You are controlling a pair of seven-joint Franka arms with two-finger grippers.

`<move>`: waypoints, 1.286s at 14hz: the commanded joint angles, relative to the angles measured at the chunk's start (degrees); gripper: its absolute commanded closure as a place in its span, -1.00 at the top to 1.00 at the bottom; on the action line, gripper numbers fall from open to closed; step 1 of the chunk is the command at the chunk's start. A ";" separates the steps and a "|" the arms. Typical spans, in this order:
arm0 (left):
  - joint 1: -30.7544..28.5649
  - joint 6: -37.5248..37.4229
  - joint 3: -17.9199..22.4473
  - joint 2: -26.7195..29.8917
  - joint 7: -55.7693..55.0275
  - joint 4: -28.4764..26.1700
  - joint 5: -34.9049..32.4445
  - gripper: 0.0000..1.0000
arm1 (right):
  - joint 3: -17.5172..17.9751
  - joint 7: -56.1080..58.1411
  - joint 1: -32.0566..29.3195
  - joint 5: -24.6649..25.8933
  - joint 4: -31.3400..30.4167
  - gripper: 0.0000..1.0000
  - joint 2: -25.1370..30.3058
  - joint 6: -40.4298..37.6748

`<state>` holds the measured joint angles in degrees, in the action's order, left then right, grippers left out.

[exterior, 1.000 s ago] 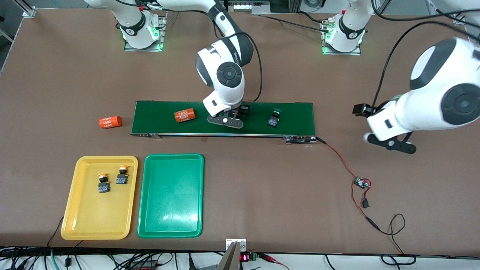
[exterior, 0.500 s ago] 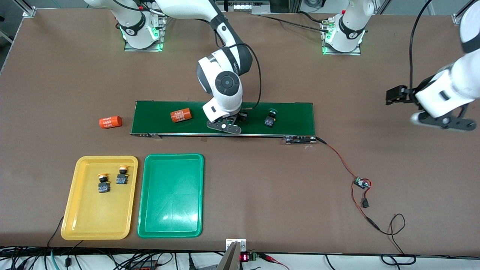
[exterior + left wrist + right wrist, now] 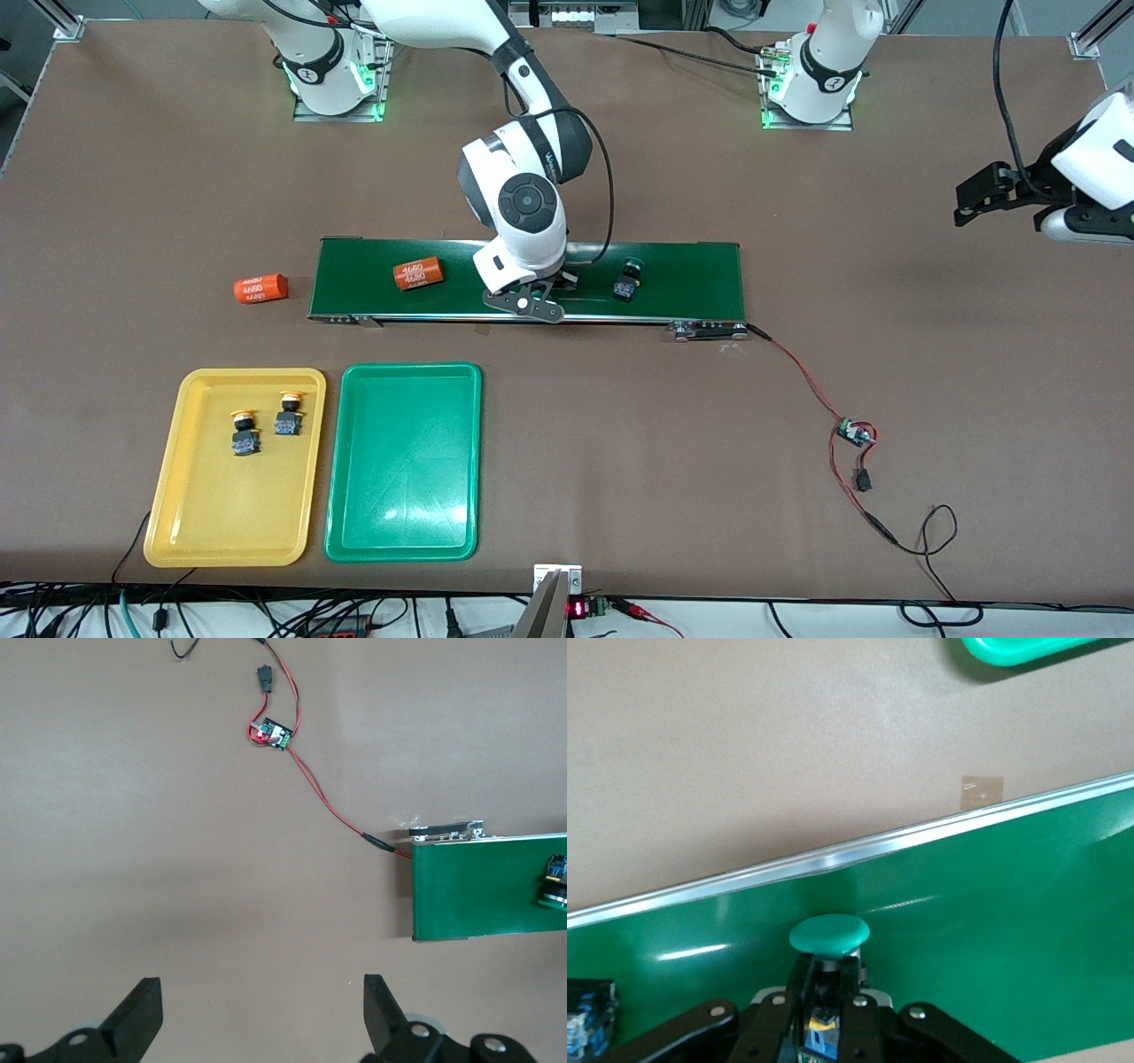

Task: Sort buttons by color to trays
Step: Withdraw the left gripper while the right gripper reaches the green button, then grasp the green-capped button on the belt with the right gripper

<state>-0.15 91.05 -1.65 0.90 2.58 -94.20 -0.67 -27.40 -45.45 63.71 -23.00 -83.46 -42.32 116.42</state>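
My right gripper [image 3: 529, 299] is down on the dark-green belt [image 3: 691, 275], shut on a green-capped button [image 3: 828, 935]; its fingers [image 3: 802, 988] clamp the body just below the cap. A second green button [image 3: 628, 279] lies on the belt beside it, toward the left arm's end, and also shows in the left wrist view [image 3: 555, 881]. Two yellow-orange buttons [image 3: 244, 431] [image 3: 289, 413] sit in the yellow tray [image 3: 177, 496]. The green tray [image 3: 403, 496] beside it holds nothing. My left gripper [image 3: 263, 1014] is open and empty, high over bare table off the belt's end.
An orange numbered cylinder [image 3: 418, 273] lies on the belt beside my right gripper, toward the right arm's end. Another [image 3: 260, 288] lies on the table off that end of the belt. A red-black wire with a small circuit board [image 3: 854, 433] trails from the belt's other end.
The loose green button and the orange cylinder have ridden along the belt toward the right arm's end. My right gripper came down slightly. My left arm swung away toward the table's end.
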 commanded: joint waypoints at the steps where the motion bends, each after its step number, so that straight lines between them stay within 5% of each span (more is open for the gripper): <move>1: 0.94 1.14 0.07 0.25 0.76 0.23 -0.21 1.00 | -0.98 0.27 -1.74 -0.91 1.71 -0.72 0.04 0.13; 10: 1.03 1.23 -1.16 -0.11 -0.03 0.77 -0.39 1.00 | -2.83 2.73 -8.43 -0.82 8.05 -0.77 0.31 -2.95; 15: 0.94 1.14 -1.34 -0.11 0.06 0.77 -0.39 1.00 | -2.48 3.60 -7.20 -0.47 7.18 -0.77 0.31 -3.04; 18: 0.94 0.97 -1.34 -0.11 0.06 0.86 -0.39 1.00 | -2.57 5.45 -5.01 -0.30 6.21 -0.76 1.01 -9.35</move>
<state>0.68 92.32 -2.90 0.88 2.54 -94.15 -0.68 -29.81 -41.66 57.30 -23.00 -76.31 -42.22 110.07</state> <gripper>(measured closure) 0.000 0.881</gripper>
